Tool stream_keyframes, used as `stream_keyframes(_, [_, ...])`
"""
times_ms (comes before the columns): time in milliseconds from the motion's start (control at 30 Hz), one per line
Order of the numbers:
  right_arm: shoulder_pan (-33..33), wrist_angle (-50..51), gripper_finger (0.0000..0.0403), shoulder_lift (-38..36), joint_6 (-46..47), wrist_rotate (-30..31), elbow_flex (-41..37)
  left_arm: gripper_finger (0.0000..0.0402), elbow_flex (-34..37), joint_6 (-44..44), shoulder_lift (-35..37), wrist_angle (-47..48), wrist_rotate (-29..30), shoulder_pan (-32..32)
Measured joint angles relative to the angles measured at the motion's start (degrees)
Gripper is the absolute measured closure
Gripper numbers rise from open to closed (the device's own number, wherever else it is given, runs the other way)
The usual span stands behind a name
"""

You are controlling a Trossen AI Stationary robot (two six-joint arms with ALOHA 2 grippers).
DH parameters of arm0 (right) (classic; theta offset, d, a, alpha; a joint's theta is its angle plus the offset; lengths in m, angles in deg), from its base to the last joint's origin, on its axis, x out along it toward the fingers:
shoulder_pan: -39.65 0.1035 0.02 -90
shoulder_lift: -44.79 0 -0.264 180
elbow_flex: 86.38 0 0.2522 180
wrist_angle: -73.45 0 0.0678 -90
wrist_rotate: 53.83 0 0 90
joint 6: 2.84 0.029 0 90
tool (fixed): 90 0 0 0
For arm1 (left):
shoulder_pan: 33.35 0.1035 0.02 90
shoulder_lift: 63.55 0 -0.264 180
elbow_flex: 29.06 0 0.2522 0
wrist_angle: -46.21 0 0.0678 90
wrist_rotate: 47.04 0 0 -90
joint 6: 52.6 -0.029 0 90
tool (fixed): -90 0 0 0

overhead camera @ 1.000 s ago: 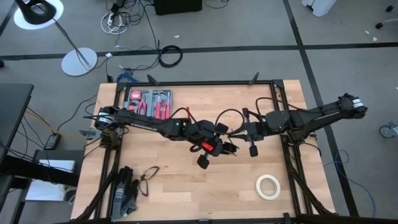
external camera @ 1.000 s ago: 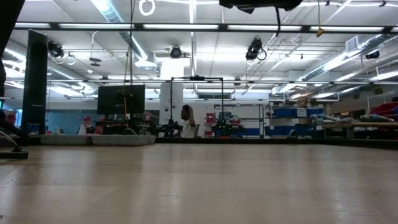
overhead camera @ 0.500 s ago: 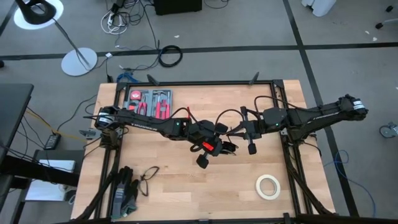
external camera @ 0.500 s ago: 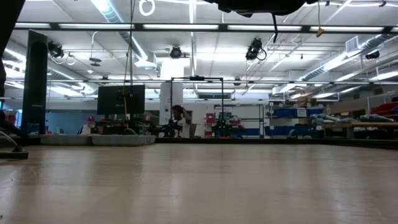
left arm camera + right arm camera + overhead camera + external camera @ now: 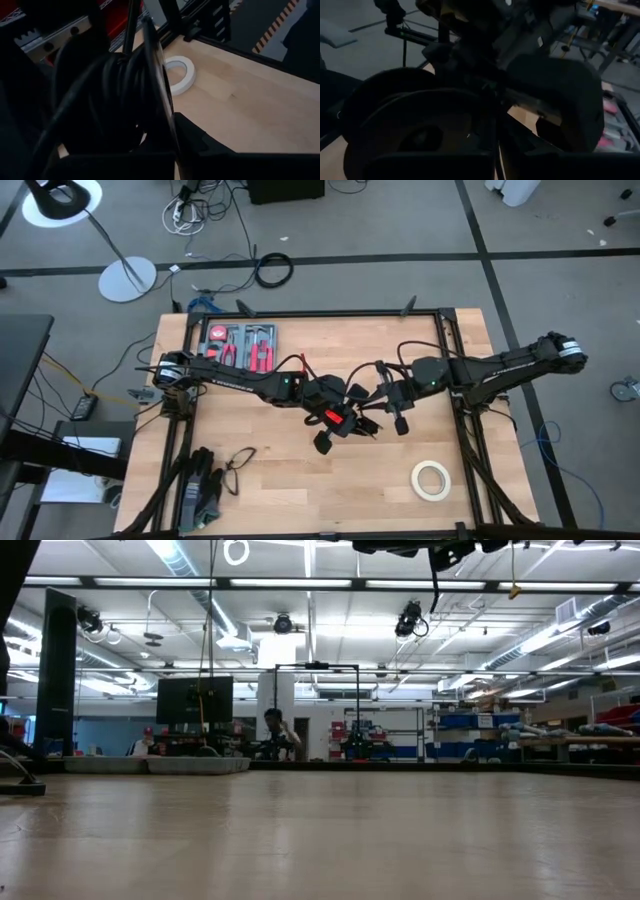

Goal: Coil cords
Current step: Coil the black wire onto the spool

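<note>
The thin black cord [image 5: 358, 394] is held up over the middle of the table between both grippers. In the left wrist view it shows as a bundle of several loops [image 5: 112, 95]. My left gripper [image 5: 335, 430] is shut on that bundle. My right gripper [image 5: 396, 410] is close on its right, and a strand [image 5: 495, 132] runs between its fingers. The cord's end piece cannot be made out. In the low view only the arms' undersides [image 5: 430, 548] show, high above the tabletop. My left gripper holds the coiled loops of the cord [image 5: 125, 100], several strands together, between its two fingers. The bundle is lifted clear of the table. My right gripper has one strand of the cord [image 5: 495, 145] between its fingers, coming level from the table's right. The wrist view is too dark to show more of the hold.
A cream-white tape roll [image 5: 431, 479] lies near the table's front right and also shows in the left wrist view [image 5: 179, 75]. A red and black tool case [image 5: 240, 340] lies at the far left. Dark gloves and a pair of glasses lie at the front left.
My right gripper has moved toward the table's left, closer to my left gripper. The slack loop of cord between them has changed shape. Both stay high above the table.
</note>
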Motion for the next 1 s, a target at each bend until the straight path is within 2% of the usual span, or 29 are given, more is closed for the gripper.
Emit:
stream_keyframes(133, [-0.7, 2.3, 0.0379, 0.9, 2.1, -0.8, 0.0, 0.0401, 0.0, 0.0, 0.0, -0.3, 0.2, 0.1])
stream_keyframes(367, [-1.2, 6.2, 0.0314, 1.9, 4.8, 0.4, -0.1, 0.0401, -0.2, -1.2, 0.2, -2.3, -0.7, -0.2])
stream_keyframes(500, [-1.5, 6.7, 0.0292, 1.9, 7.0, -0.2, -0.1, 0.0401, -0.2, -2.9, 0.2, -3.3, 1.2, -0.7])
stream_keyframes(767, [-1.2, 8.8, 0.0296, 1.4, 11.4, -4.5, -0.1, 0.0401, -0.2, -3.2, 0.2, -4.6, 2.1, -0.8])
stream_keyframes(1000, [0.1, 10.5, 0.0304, -0.4, 15.0, -2.2, -2.9, 0.0401, -0.2, -2.8, 0.6, -5.1, 1.3, -1.1])
